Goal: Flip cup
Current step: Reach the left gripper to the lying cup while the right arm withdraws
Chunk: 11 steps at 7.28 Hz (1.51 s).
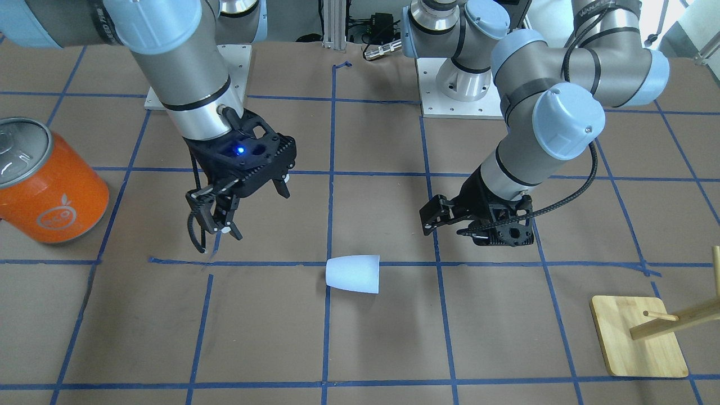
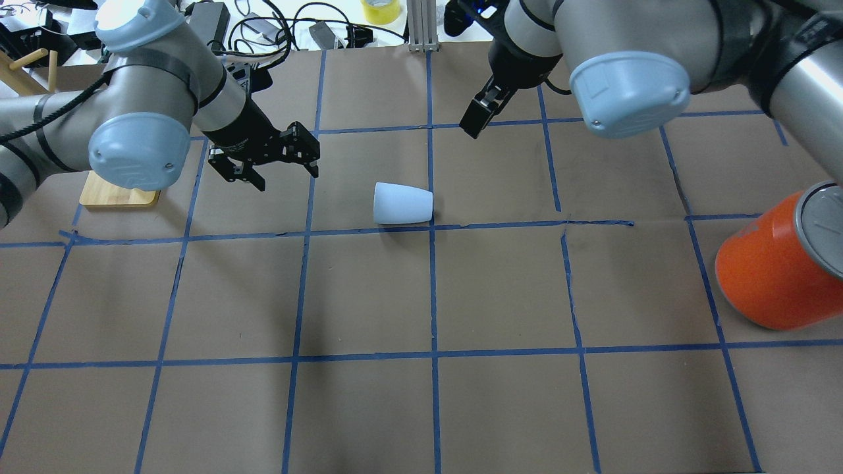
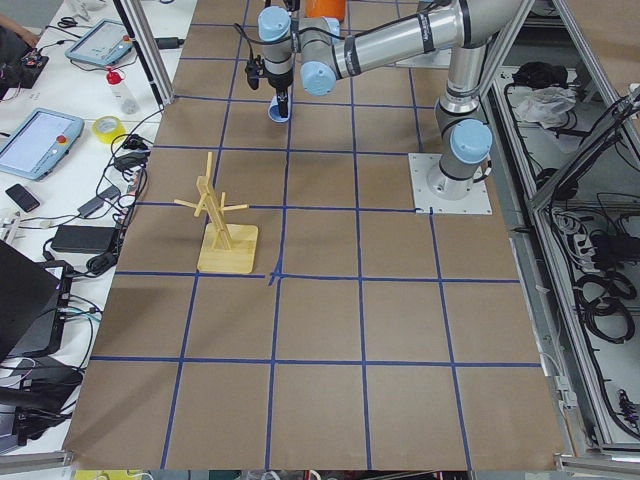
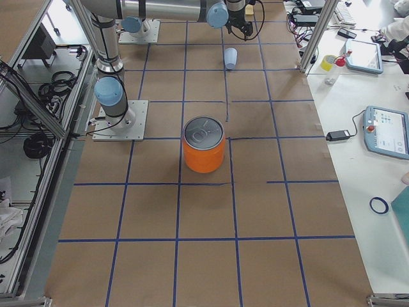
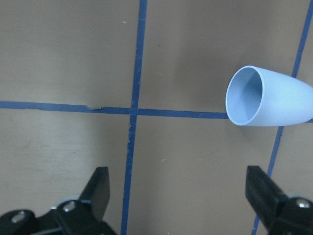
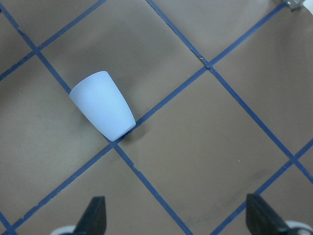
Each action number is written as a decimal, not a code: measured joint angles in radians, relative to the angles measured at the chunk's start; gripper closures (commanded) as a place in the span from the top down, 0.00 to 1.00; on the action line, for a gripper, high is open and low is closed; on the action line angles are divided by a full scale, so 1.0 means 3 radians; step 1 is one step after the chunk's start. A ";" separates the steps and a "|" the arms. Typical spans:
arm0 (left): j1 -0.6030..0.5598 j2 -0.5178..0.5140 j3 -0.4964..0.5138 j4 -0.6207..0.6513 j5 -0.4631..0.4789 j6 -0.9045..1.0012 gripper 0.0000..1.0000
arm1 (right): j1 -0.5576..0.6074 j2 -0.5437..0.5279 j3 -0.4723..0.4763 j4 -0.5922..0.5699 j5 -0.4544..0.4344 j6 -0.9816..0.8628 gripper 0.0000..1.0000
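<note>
The pale blue-white cup [image 1: 353, 274] lies on its side on the brown paper near the table's middle, by a blue tape crossing. It also shows in the overhead view [image 2: 402, 203]. Its open mouth points toward my left gripper [image 2: 284, 172], which hovers open and empty a short way off. The left wrist view shows the cup's bluish inside [image 5: 269, 96] ahead of the open left gripper [image 5: 180, 188]. My right gripper [image 1: 256, 209] is open and empty, raised on the cup's other side. The right wrist view shows the cup [image 6: 102, 105] beyond the open right gripper [image 6: 177, 215].
A large orange can [image 2: 777, 270] with a silver lid stands at the table's right side. A wooden peg rack on a square base [image 1: 638, 337] stands near the left arm. Cables [image 2: 283, 26] lie beyond the far edge.
</note>
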 measured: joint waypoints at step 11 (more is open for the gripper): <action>-0.0371 -0.0882 -0.0015 0.0928 -0.0857 -0.0335 0.64 | -0.0449 -0.0590 -0.0179 0.1106 -0.0485 0.2137 1.00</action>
